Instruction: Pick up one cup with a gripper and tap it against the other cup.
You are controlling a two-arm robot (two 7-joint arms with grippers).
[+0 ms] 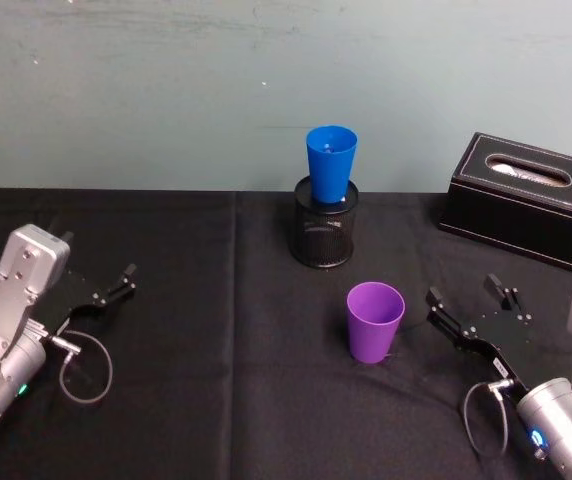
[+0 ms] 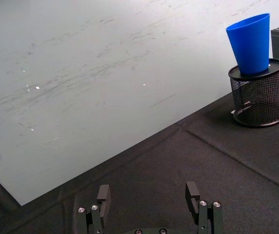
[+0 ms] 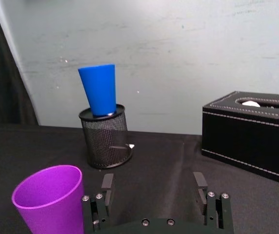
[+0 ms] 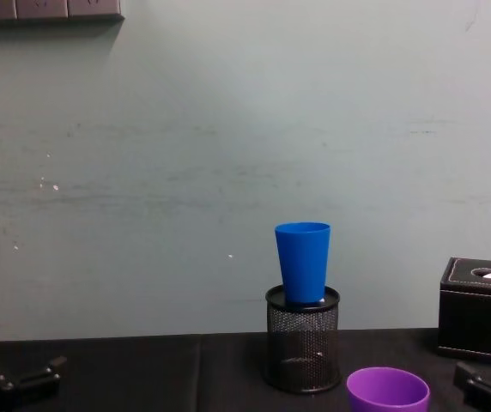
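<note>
- the purple cup (image 1: 375, 321) stands upright on the black cloth (image 1: 216, 400), mouth up, in front of the mesh holder (image 1: 325, 228) and apart from it.
- the right gripper (image 1: 469, 306) is just beside the purple cup, on its right, with its fingers (image 3: 107, 185) apart and nothing between them. it does not touch the cup yet.
- the blue cup (image 1: 331, 163) sits on top of the holder, base down. in the right wrist view it looks a little tilted, so i think it is only resting there, not fixed.
- the left gripper (image 1: 118, 285) rests far on the left, fingers apart and empty.
- the tissue box (image 1: 526, 200) is at the back right, well apart from both cups.
- what you should watch: the purple cup is light and tapered. if the fingers push one side first, it may slide or fall over on the cloth.
- if you close too low, the cup may slip upward out of the grip.
- if you tap too hard, the blue cup may fall off the holder, or the holder may tip.
</note>
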